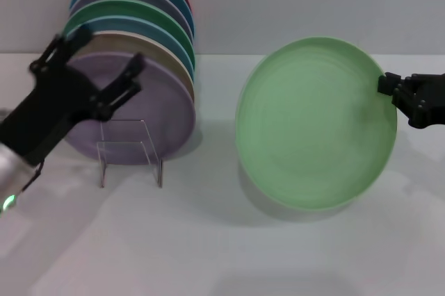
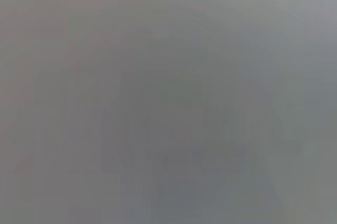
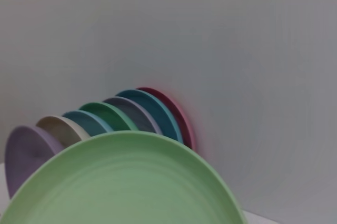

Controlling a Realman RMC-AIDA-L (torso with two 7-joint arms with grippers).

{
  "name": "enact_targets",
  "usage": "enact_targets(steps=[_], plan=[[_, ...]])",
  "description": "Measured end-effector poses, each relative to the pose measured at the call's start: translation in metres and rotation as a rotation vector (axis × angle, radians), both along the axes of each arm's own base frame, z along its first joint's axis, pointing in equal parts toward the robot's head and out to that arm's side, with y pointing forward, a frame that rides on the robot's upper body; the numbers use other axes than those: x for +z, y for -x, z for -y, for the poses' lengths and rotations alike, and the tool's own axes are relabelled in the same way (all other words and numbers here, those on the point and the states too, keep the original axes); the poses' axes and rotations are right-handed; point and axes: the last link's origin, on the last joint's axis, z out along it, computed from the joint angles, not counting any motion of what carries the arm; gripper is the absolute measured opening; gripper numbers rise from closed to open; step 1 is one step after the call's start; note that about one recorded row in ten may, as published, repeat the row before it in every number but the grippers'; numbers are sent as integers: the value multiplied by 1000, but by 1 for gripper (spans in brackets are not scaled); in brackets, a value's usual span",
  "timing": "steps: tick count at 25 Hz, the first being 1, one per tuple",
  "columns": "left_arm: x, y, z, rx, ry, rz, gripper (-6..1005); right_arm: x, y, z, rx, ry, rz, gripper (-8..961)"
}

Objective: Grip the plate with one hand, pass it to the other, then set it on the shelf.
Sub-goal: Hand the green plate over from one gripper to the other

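The left gripper [image 1: 104, 67] is with its fingers spread apart in front of the shelf [image 1: 128, 150], whose row of upright plates [image 1: 132, 46] stands just behind it, apparently moving to take the handover. Well to its right, the plate [image 1: 316, 122] is held tilted nearly upright off the table [image 1: 208, 240], its face turned toward the camera. The right gripper [image 1: 398, 94] clamps that plate's right rim, leaving the left edge free for the other gripper to take.

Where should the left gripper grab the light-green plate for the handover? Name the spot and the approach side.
Take the light-green plate by its bare rim on the edge facing the rack, coming from the robot's left. It is held up, tilted, face toward the camera, with the right gripper clamped on the opposite rim. The left gripper is open by the racked plates.
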Motion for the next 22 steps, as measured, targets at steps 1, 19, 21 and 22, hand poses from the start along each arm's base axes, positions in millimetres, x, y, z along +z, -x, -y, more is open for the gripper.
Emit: enact_targets(steps=[1, 19, 21, 22], plan=[[2, -7, -3, 8, 23, -18, 860, 0, -1, 0, -1, -2, 3, 39], [1, -98, -20, 240, 306, -244, 860, 5, -9, -3, -2, -37, 78, 56], [-2, -102, -20, 266, 307, -278, 860, 6, -8, -4, 3, -39, 82, 58], [-6, -110, -21, 295, 303, -318, 860, 6, -8, -4, 5, -39, 83, 58]])
